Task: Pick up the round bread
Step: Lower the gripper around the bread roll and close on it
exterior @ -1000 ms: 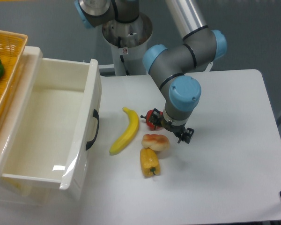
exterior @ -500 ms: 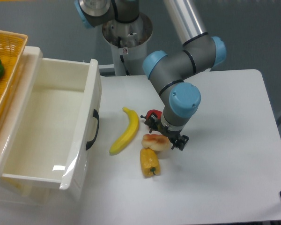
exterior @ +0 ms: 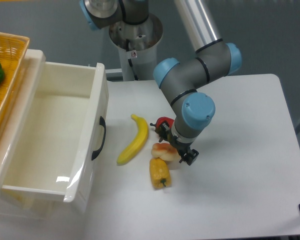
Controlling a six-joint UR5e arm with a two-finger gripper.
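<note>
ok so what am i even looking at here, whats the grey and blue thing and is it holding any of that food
The grey and blue thing is a robot arm, bolted to a post behind a white table. There is a single picture, taken by a fixed camera looking down from in front. At the arm's tip is its end effector, two small fingers for grasping. It sits low over the round bread, a small toy bun, but the fingers are open, so they have not closed on it. Next to the bun lie a banana, a yellow bell pepper and a red one, partly hidden. On the left is an open white drawer, and a basket with something green.
</note>
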